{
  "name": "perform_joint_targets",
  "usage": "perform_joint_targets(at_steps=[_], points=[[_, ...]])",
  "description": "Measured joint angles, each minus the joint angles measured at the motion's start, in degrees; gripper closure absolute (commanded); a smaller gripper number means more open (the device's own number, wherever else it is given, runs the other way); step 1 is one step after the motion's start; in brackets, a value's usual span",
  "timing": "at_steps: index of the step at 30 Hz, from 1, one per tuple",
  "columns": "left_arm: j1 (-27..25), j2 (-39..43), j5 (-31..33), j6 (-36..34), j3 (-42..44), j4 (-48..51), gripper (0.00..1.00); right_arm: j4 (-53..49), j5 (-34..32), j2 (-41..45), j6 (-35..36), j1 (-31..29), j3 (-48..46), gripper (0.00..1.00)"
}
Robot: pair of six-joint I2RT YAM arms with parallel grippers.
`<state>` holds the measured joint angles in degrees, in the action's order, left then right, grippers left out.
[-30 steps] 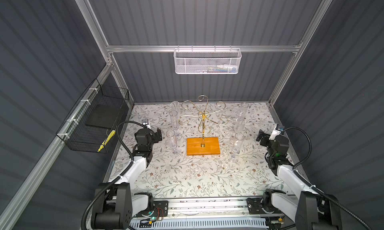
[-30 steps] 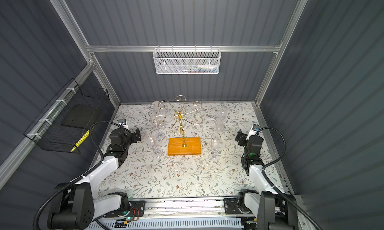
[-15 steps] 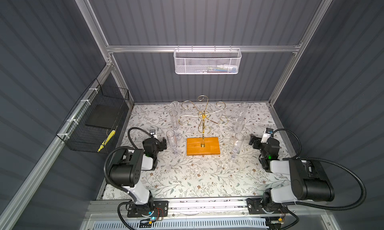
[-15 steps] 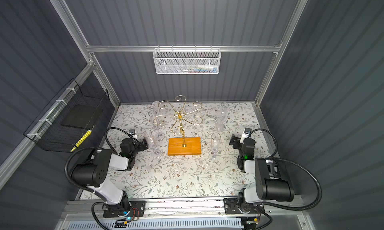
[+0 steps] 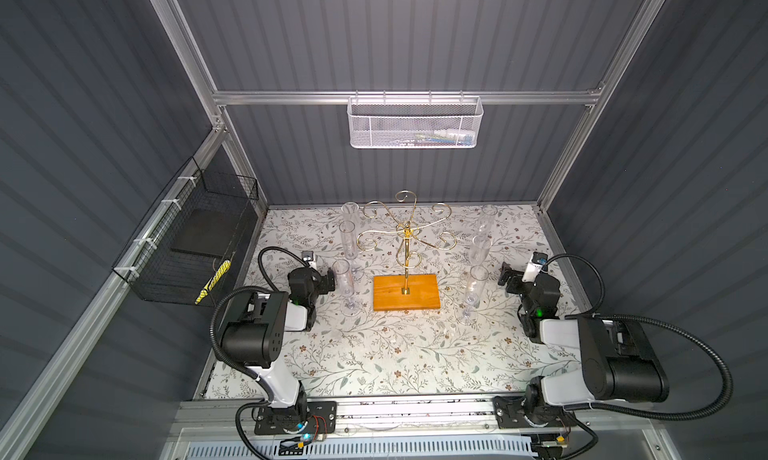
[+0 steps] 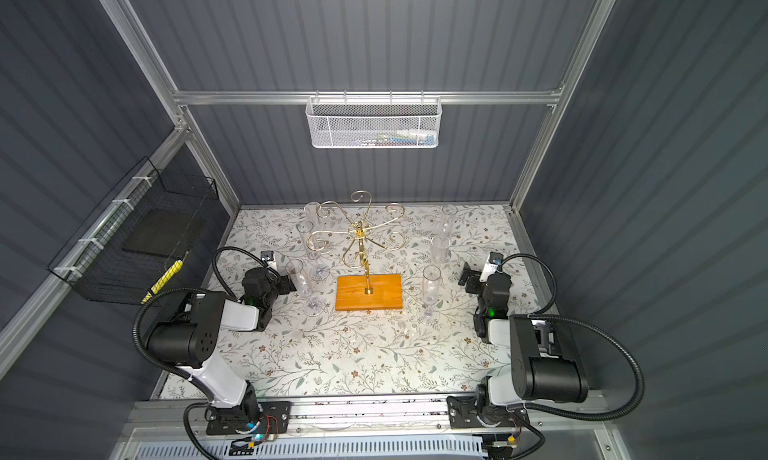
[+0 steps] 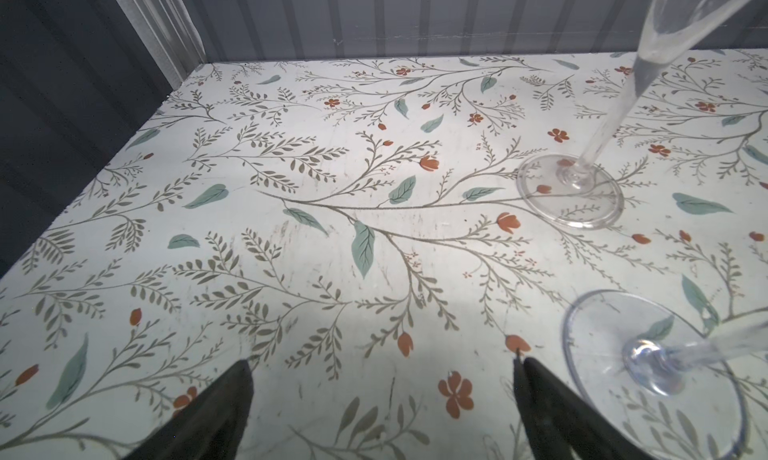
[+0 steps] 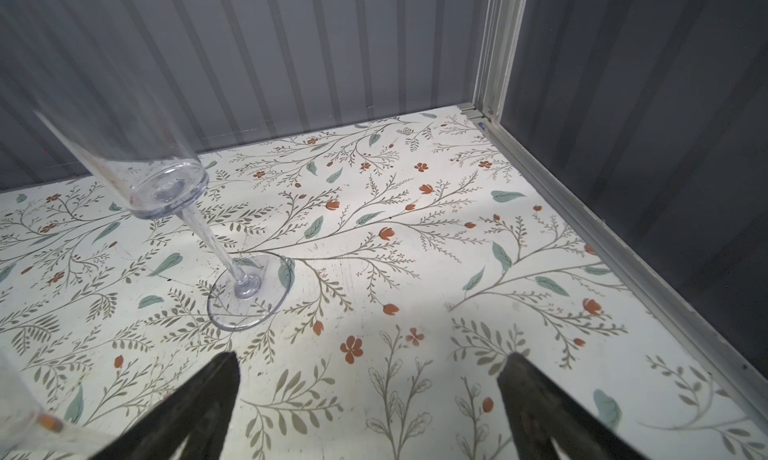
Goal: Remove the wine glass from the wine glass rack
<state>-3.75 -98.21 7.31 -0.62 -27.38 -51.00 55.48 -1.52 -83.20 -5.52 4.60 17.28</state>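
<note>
The wine glass rack (image 5: 405, 246) is a thin gold metal pole with curled, scroll-ended wire arms. It stands mid-bench on a rectangular orange-brown wooden base (image 5: 419, 300). The bench (image 5: 395, 354) is pale and matte, printed with leaves and red flowers. The wine glasses are clear slender flutes with round flat feet, standing upright on the bench. The left row of flutes (image 5: 348, 242) and the right row of flutes (image 5: 478, 250) flank the rack, apart from it. The left claw (image 7: 382, 362) has its dark fingers spread wide and grips nothing; a flute foot lies just beside it. The right claw (image 8: 372, 358) is likewise spread wide and empty, near a flute.
</note>
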Motion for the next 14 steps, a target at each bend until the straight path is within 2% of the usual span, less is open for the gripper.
perform_joint_targets(at_steps=[14], points=[[0.0, 0.0, 0.0, 0.0, 0.0, 0.0, 0.00, -0.4, -0.1, 0.0, 0.2, -0.3, 0.7, 0.01]])
